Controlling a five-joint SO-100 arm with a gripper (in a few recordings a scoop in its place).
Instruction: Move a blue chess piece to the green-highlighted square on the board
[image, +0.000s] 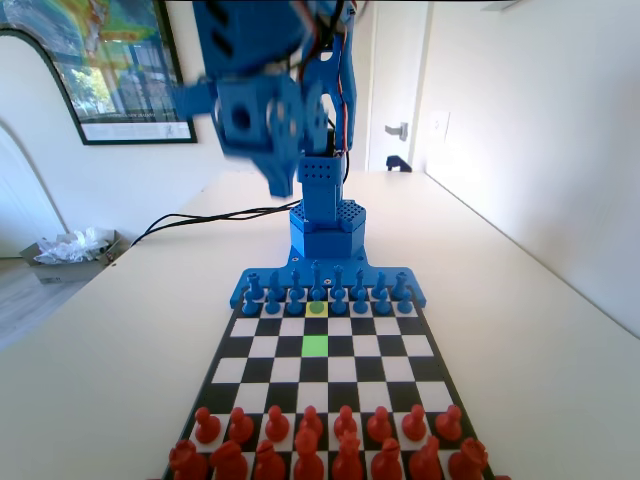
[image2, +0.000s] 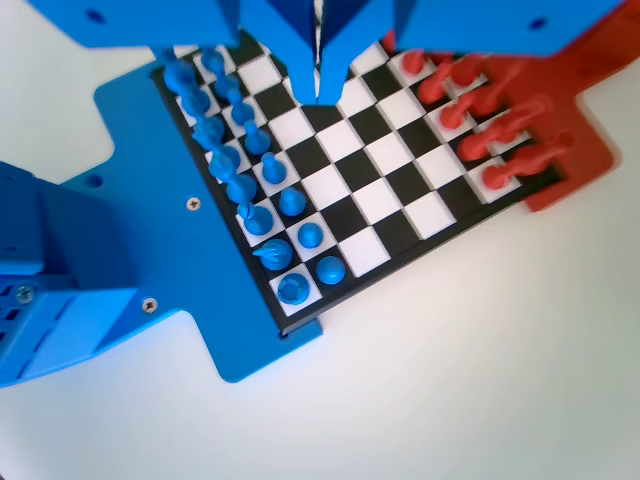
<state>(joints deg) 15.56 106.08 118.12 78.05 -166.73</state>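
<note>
- In the fixed view we see the blue arm (image: 280, 110) raised high above the far end of the board (image: 262, 372), blurred, well clear of every piece.
- In the wrist view we see the gripper (image2: 321, 92) hanging over the board's middle squares, its two jaws pressed together at the tips with nothing between them.
- We find the blue chess piece (image: 317, 307), a pawn, standing on the yellow-highlighted square (image: 317, 311) in the blue pawn row, in the fixed view.
- The green-highlighted square (image: 315, 346) lies two ranks nearer the camera in the same file, and it is bare.
- The other blue pawns (image: 272, 304) and the blue back-row pieces (image: 338, 281) stand in their rows at the far end.
- The red pieces (image: 310, 440) fill the two near rows.
</note>
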